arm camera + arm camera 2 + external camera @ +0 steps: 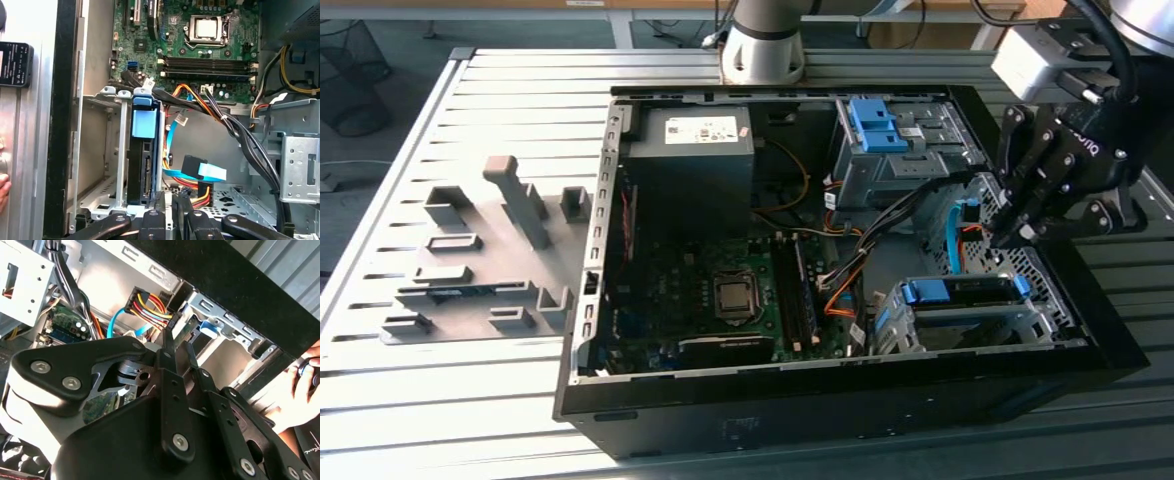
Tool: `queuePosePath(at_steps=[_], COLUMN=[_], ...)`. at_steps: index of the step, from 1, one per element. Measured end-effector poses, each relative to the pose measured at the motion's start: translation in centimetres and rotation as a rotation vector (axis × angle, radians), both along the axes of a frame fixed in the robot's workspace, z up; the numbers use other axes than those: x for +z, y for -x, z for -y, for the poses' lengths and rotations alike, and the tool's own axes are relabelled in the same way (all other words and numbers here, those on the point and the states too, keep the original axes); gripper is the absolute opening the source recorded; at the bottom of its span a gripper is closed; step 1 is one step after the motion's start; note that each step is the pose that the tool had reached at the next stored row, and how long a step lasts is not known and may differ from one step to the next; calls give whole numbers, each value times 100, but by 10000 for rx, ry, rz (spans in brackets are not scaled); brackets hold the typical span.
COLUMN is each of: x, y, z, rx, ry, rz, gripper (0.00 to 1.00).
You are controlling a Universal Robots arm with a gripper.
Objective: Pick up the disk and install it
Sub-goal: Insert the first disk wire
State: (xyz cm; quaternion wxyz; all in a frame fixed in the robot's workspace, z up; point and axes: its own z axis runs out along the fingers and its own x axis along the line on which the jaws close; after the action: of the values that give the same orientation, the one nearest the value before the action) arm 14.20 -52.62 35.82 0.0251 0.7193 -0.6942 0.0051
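Blue rails frame the one disk, which sits edge-on in a metal drive cage at the open computer case's front corner; the exterior view shows it there too. One gripper hangs just above that cage, over the case's side on the exterior view's right. Its jaws are slightly apart. One bare blue bracket sits in the upper bay. The case rests on a slatted metal bench, beside one grey fixture tray.

Worktop: ribbed matt grey metal. Computer case: matt black outside, bare dull sheet metal inside. Drive cage: brushed metal. Disk: dark body, smooth blue plastic rail. Pincer: satin black metal, bright screws.
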Motion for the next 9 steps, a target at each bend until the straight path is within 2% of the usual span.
queuePosePath(at_steps=[9], x=[-30], y=[-27], z=[-24], rx=[10], ry=[-1], rz=[-4], gripper=[25])
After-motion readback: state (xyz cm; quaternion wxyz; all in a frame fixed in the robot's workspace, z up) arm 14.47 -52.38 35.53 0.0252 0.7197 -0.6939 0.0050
